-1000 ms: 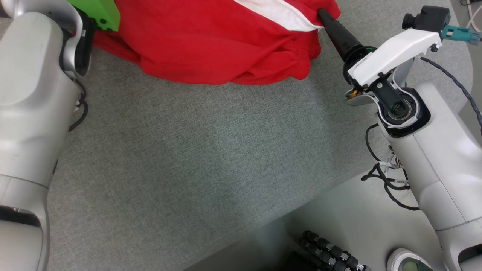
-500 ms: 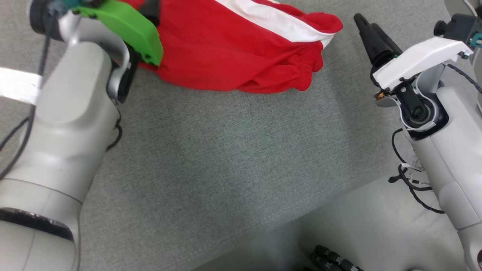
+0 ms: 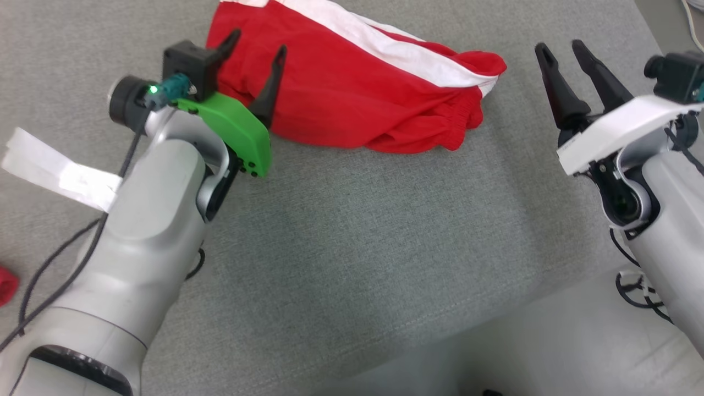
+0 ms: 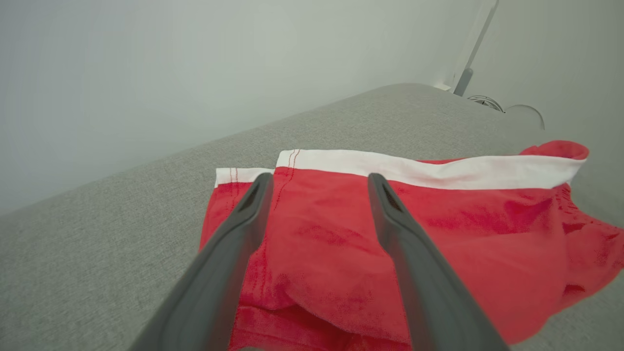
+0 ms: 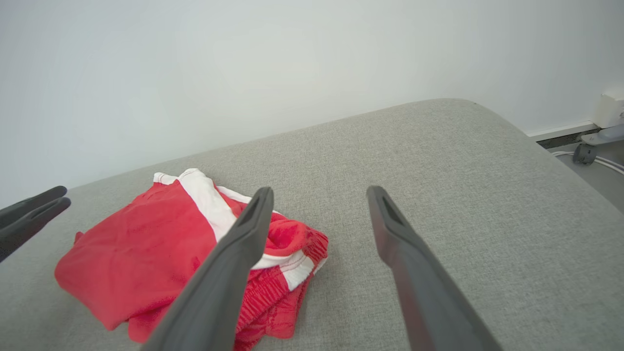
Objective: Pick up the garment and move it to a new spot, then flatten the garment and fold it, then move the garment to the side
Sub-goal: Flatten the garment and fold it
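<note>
The garment is a red pair of shorts with a white stripe, lying folded and a little rumpled on the grey padded table. My left gripper hovers open over the garment's left end with nothing between its fingers. In the left wrist view the garment spreads under and beyond the two dark fingers. My right gripper stands open to the right of the garment, apart from it. The right wrist view has the garment at lower left and the left gripper's fingertips at the left edge.
A strip of white tape is fixed to the left arm's cable. A small red scrap sits at the far left edge. The table's front edge runs diagonally at lower right, with pale floor beyond. A white wall stands behind the table.
The left gripper has let go of the garment and both grippers have drawn back from it, their fingers now spread wide. The head camera has shifted, so the whole scene sits lower in the picture.
</note>
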Tool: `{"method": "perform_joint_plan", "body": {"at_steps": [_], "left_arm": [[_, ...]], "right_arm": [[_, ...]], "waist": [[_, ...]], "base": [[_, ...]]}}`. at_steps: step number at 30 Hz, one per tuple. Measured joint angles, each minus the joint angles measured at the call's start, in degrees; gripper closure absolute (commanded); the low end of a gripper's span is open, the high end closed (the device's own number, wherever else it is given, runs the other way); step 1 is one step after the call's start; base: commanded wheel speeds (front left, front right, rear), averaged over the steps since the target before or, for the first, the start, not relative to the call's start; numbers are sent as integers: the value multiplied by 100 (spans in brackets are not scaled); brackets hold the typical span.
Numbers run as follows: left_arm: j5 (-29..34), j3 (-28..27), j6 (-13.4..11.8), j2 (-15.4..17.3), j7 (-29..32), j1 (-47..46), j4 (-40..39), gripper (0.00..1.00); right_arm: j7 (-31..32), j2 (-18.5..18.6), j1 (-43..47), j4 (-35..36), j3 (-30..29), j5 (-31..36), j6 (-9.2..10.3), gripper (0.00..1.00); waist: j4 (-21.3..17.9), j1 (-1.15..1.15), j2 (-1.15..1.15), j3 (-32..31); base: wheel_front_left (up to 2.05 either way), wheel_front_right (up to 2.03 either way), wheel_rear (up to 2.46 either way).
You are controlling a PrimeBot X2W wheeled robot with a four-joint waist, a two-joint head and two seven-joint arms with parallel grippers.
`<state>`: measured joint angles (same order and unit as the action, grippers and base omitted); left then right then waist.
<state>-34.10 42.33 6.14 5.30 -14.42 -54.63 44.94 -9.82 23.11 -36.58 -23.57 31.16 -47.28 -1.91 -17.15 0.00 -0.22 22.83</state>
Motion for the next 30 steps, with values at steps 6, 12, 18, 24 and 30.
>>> {"method": "perform_joint_plan", "body": {"at_steps": [6,12,18,24,30], "left_arm": [[-101,20,45,-8,2,86,107,0],[-101,171,68,94,520,-117,325,0],[-311,66,98,93,916,-541,478,0],[-467,13,99,213,1392,-794,740,0],[-703,-100,100,352,1879,-1119,1035,0]], "right_arm": [[-285,-2,309,79,98,159,7,0],[-336,-324,619,192,215,202,52,0],[-387,-542,732,323,255,254,57,0],[-431,-767,747,443,279,336,42,0],[-454,-924,747,512,272,398,-10,0]], "waist": [[137,0,0,-187],[120,0,0,-183],[-109,0,0,-13],[-426,0,0,197],[-737,0,0,415]], "base": [[0,0,0],[0,0,0],[0,0,0],[0,0,0],[0,0,0]]}}
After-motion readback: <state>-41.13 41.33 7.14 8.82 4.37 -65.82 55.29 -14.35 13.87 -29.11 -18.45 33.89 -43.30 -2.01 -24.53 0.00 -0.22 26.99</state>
